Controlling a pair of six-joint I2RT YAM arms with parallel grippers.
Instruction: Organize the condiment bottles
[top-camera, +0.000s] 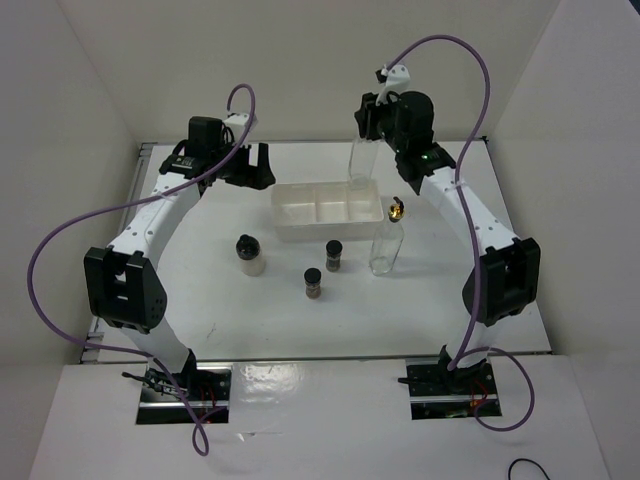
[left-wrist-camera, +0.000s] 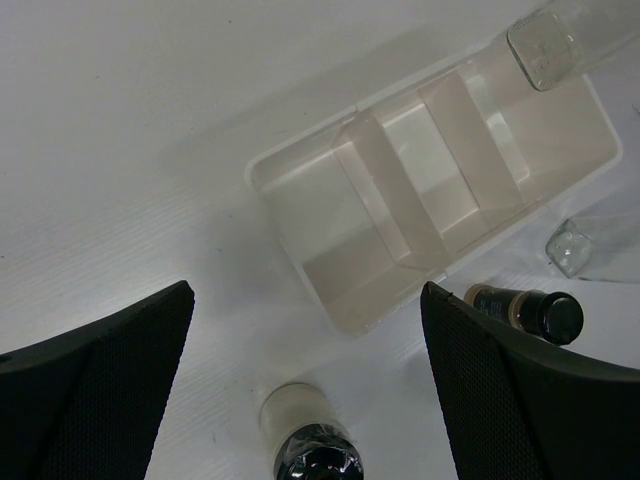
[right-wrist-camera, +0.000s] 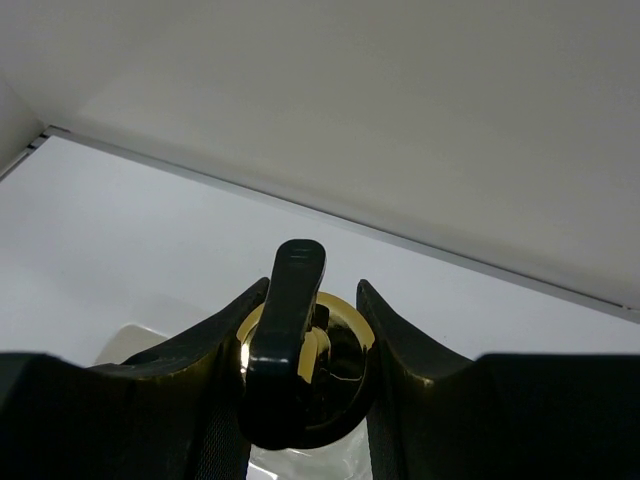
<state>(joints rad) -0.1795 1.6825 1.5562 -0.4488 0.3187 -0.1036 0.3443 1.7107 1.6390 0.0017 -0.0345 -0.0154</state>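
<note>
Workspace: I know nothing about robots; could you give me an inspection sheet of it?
Surface: white table, three-compartment tray at centre, left and middle compartments empty.
Job's things: tall bottle held at the tray's right end; second tall bottle, whitish jar, two dark jars standing between tray and arm bases.
Clutter: nothing seen.
Grippers: right gripper shut on the held bottle's gold top; left gripper open, left of the tray.
Cables: purple cables loop off both arms.
Surroundings: white walls.

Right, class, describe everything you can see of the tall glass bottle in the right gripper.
The tall glass bottle is clear, square-sided, upright and looks empty. Its gold pourer top, with a black lever, is clamped by the right gripper. Its base is over or in the right-end compartment of the white tray; whether it touches the floor is unclear.
</note>
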